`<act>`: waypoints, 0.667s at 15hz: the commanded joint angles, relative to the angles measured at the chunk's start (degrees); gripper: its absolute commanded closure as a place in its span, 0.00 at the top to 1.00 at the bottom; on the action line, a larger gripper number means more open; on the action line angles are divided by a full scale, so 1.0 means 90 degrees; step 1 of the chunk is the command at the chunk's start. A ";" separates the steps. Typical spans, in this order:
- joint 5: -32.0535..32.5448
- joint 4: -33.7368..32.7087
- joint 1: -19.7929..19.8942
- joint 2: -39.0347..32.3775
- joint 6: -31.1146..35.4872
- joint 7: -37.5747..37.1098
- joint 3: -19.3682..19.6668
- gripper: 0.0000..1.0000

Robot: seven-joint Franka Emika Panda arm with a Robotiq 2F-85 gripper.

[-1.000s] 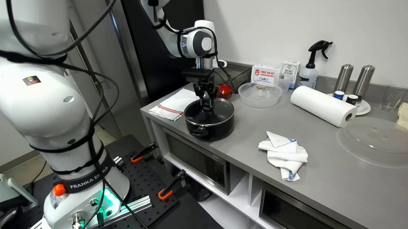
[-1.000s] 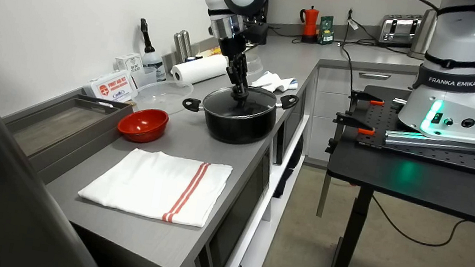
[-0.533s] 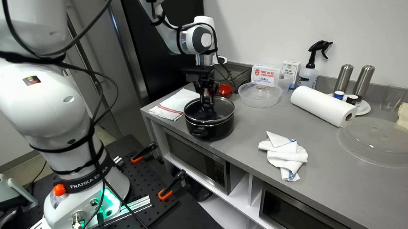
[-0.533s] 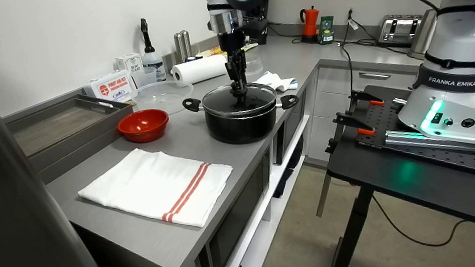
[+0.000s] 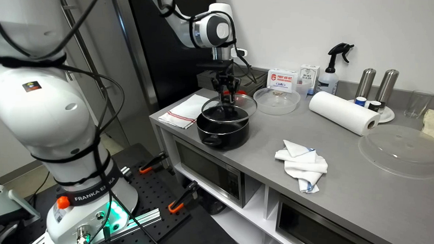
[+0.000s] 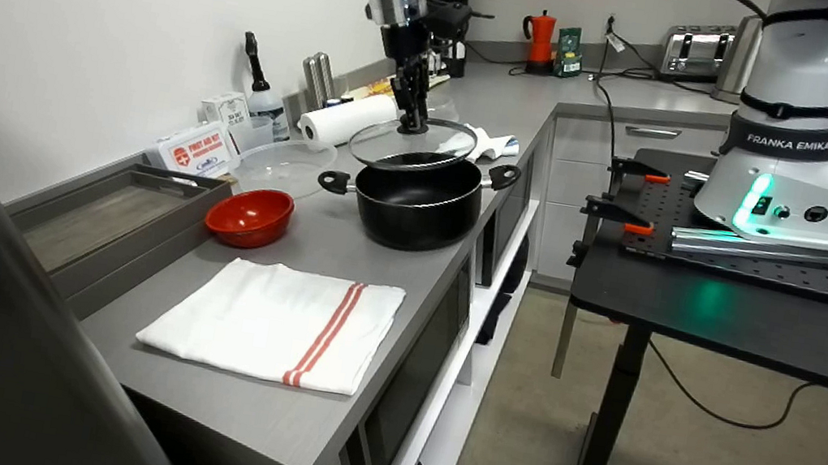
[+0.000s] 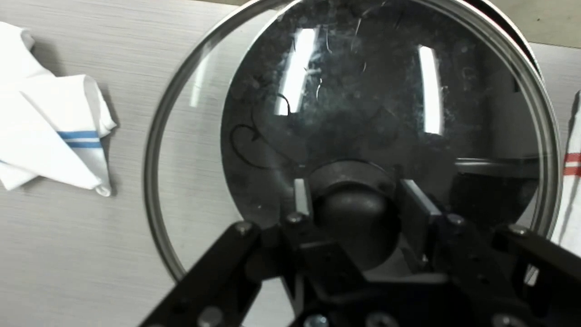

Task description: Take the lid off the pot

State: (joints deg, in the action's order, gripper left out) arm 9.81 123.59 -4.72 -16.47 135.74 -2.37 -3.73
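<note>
The gripper (image 7: 356, 200) is clamping the knob (image 7: 356, 227) of the lid (image 5: 231, 114), fingers (image 7: 417, 213) bearing on both sides. The lid is hanging over the pot (image 5: 223, 136); a gap is showing between their rims in both exterior views. In the wrist view, the lid's edge is jutting past the pot toward the crumpled cloth (image 7: 45, 118), while a sliver of the pot's rim is showing at upper right. The pot is standing near the front edge of the counter (image 5: 263, 149), one handle (image 5: 212, 140) facing that edge. The folded towel (image 6: 269, 322), red bowl (image 6: 244, 224) and clear bowl (image 5: 276, 108) are lying near the pot. A stretch of grey counter is separating the pot from the cloth.
</note>
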 commanded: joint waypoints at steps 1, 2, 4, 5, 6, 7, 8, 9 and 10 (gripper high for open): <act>-0.0286 -0.0226 0.0236 0.0094 -0.0238 0.0182 0.0168 0.24; -0.0330 -0.0310 0.0309 0.0048 -0.0268 0.0169 0.0222 0.24; -0.0472 -0.0515 0.0480 -0.0053 -0.0394 0.0191 0.0332 0.24; -0.0552 -0.0650 0.0572 -0.0119 -0.0483 0.0195 0.0390 0.24; -0.0626 -0.0771 0.0648 -0.0176 -0.0569 0.0199 0.0435 0.24; -0.0739 -0.0950 0.0743 -0.0269 -0.0692 0.0211 0.0486 0.24; -0.0822 -0.1097 0.0811 -0.0348 -0.0794 0.0203 0.0522 0.24; -0.0914 -0.1289 0.0883 -0.0460 -0.0913 0.0187 0.0562 0.24; -0.1006 -0.1471 0.0946 -0.0579 -0.1015 0.0173 0.0593 0.24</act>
State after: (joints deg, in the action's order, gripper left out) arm 3.73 116.44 2.69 -18.86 130.66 -1.87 0.89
